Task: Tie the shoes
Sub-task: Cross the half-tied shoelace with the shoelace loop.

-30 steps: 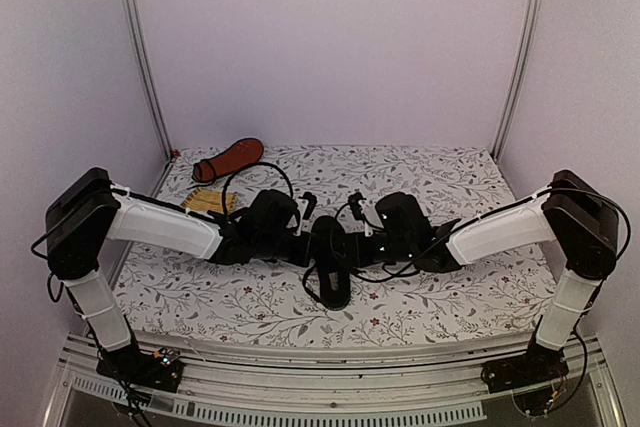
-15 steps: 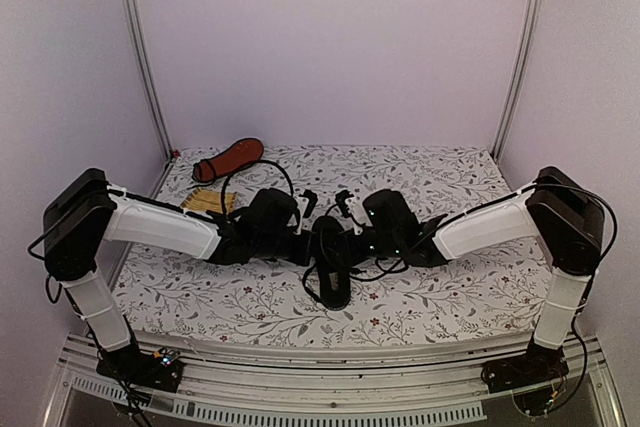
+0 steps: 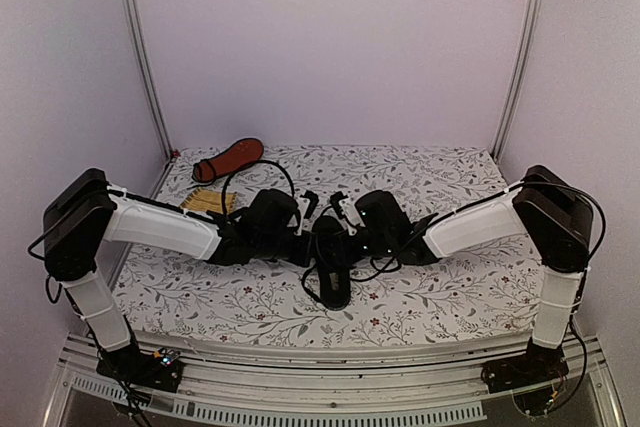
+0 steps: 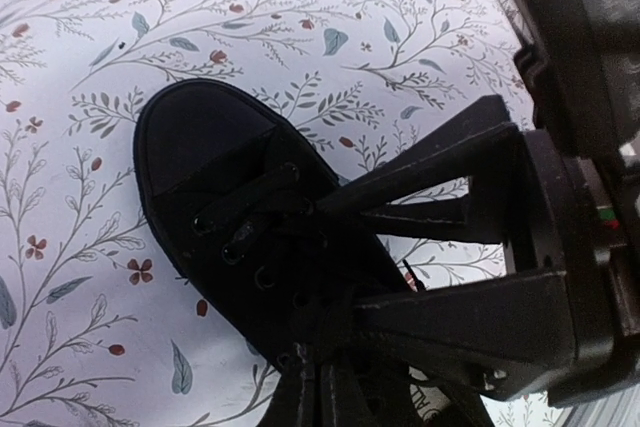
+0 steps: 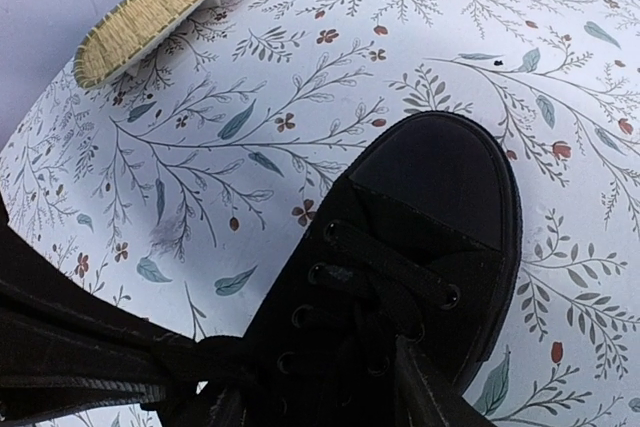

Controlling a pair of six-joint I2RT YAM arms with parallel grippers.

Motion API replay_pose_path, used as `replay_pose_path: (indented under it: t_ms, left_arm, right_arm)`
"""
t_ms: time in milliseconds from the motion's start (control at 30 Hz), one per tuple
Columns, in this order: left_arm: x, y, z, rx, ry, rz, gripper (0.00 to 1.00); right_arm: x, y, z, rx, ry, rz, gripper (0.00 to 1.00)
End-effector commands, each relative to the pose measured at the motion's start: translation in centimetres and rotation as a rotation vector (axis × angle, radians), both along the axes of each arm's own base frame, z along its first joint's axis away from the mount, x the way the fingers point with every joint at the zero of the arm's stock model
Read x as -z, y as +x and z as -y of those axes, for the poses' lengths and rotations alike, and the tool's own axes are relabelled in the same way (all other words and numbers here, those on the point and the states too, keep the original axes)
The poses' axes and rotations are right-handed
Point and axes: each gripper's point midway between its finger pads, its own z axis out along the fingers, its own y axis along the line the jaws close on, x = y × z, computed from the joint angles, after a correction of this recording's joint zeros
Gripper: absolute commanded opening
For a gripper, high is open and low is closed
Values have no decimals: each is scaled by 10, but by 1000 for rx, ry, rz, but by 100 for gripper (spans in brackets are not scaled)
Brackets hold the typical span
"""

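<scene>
Black shoe (image 4: 200, 137) on floral table (image 5: 300, 67), left claw (image 4: 330, 267) pressed together at its laces, right claw (image 5: 315, 367) part spread, astride the same lacing, toe beyond both.

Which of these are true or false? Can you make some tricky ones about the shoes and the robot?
1. The black shoe in the middle has its laces facing up. True.
2. The other shoe lies at the back left with its reddish sole showing. True.
3. The tablecloth is plain blue. False: it is white with little leaves and flowers.
4. The yellow mat is under the black shoe. False: it lies off to the side, apart from the shoe.
5. The left pincer is wide open. False: it is shut, right by the laces.
</scene>
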Motion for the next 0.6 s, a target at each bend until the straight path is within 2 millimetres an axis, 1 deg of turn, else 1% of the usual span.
replay_pose_path:
  t_ms: [0,167,200,300,367,433,533,567]
  left_arm:
    - [-21,-8,9,43,-50,27,0]
    - [-18,-15,11,67,-67,1,0]
    - [-18,-16,10,66,-65,0,2]
    - [-27,-15,2,50,-67,11,20]
    - [-36,-12,-4,36,-75,20,33]
    - [-48,-7,-12,20,-97,27,43]
    - [-61,1,-18,16,-150,6,50]
    - [-61,6,-21,21,-171,-24,50]
  right_arm:
    - [3,13,2,66,-27,28,44]
    - [1,18,-2,83,-10,33,41]
    - [1,18,-2,81,-5,34,40]
    - [0,16,-1,78,1,35,40]
    - [0,14,0,76,2,35,40]
    - [1,12,2,73,3,33,40]
    - [2,10,6,74,6,33,40]
    - [2,9,5,73,9,33,40]
